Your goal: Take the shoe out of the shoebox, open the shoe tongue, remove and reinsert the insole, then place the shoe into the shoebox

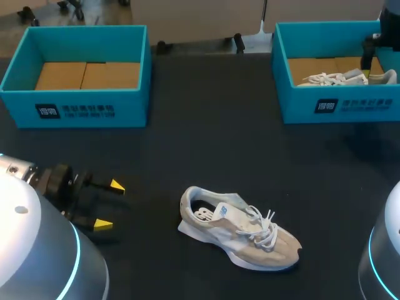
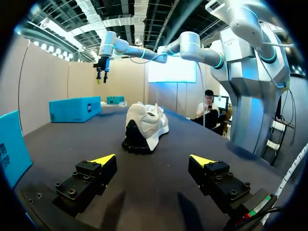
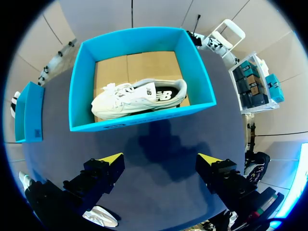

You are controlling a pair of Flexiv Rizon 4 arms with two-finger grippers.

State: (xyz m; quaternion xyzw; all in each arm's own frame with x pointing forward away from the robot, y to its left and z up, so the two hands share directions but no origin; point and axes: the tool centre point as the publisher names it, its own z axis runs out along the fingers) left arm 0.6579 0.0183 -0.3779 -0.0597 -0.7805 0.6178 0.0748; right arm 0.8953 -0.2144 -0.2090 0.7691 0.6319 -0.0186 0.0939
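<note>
A beige and white shoe (image 1: 240,228) lies on the dark table, heel toward my left gripper (image 1: 107,204), which stands open a short way to its left. In the left wrist view the shoe (image 2: 144,126) sits ahead of the open left gripper (image 2: 150,161), untouched. A second white shoe (image 3: 137,98) lies in the right teal shoebox (image 1: 337,106). My right gripper (image 3: 161,161) hangs open high above the table just in front of that shoebox (image 3: 199,77), nothing between its fingers. The right arm (image 1: 390,25) enters at the far right corner.
An empty teal shoebox (image 1: 75,103) with a cardboard floor stands at the back left. The table's near left and right corners are taken up by my arms' bases (image 1: 37,250).
</note>
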